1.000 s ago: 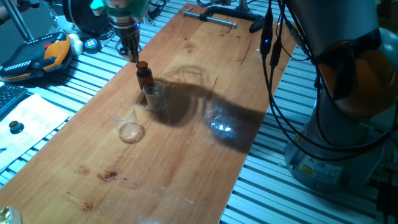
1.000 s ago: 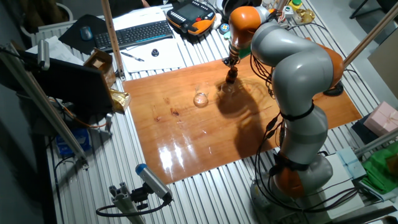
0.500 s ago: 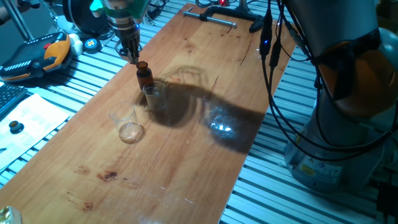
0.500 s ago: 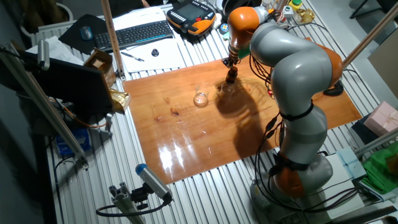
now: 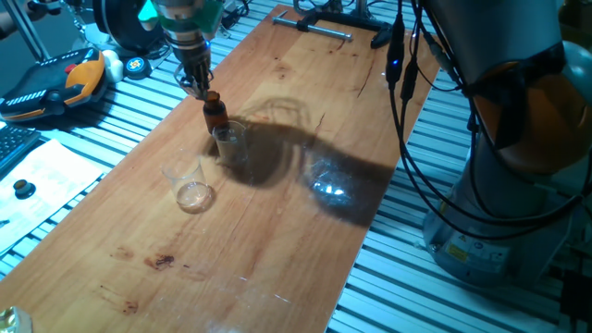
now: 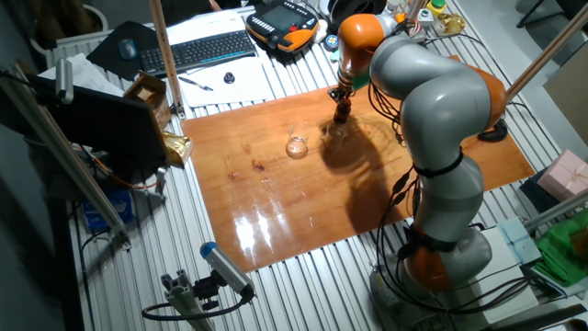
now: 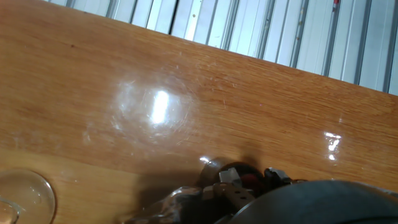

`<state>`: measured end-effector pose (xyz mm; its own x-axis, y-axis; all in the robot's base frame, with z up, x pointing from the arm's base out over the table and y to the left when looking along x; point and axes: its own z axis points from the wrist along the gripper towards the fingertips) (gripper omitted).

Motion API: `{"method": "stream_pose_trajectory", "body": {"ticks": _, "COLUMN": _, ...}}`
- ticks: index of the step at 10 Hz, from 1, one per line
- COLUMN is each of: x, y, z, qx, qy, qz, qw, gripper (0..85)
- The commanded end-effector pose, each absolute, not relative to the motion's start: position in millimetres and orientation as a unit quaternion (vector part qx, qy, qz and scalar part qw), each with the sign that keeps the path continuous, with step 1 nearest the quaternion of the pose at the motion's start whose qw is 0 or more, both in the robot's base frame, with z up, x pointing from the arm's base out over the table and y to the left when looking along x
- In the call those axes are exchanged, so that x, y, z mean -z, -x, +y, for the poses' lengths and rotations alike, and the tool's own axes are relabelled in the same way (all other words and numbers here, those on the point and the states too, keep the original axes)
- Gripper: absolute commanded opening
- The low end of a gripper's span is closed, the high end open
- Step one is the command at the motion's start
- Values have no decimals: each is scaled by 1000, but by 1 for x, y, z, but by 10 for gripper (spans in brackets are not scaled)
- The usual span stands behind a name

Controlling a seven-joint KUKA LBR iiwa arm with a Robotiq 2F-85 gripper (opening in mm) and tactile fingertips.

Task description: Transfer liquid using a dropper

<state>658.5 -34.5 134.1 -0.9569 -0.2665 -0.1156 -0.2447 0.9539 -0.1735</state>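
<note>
A small amber-brown bottle (image 5: 215,115) stands on the wooden board, and its mouth is open. My gripper (image 5: 198,85) hangs just above and to the left of the bottle's open mouth, very close to it. The fingers are partly open, and I cannot tell whether they touch the bottle. A clear beaker (image 5: 228,141) stands right beside the bottle. A second clear beaker (image 5: 189,182) stands nearer the front, with a thin layer of liquid (image 5: 194,196) at its bottom. The hand view shows the bottle's open mouth at the lower edge.
The wooden board (image 5: 305,231) lies on a slatted metal table. A clamp (image 5: 324,28) sits at the board's far end. An orange teach pendant (image 5: 55,83) lies to the left. The arm's body (image 6: 432,110) and its cables (image 5: 407,111) stand to the right.
My gripper has shifted slightly down, closer to the bottle's mouth. The bottle and both beakers have not moved.
</note>
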Motion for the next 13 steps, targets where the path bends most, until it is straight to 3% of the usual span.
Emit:
{"method": "stream_pose_trajectory", "body": {"ticks": 1, "x": -133, "y": -658, "z": -34, "qx": 79, "qy": 130, "qz": 986, "qw": 69, "gripper": 310}}
{"method": "stream_pose_trajectory", "body": {"ticks": 5, "x": -129, "y": -657, "z": -34, "qx": 75, "qy": 131, "qz": 986, "qw": 68, "gripper": 300}}
{"method": "stream_pose_trajectory", "body": {"ticks": 13, "x": -131, "y": -658, "z": -33, "qx": 73, "qy": 145, "qz": 986, "qw": 49, "gripper": 200}}
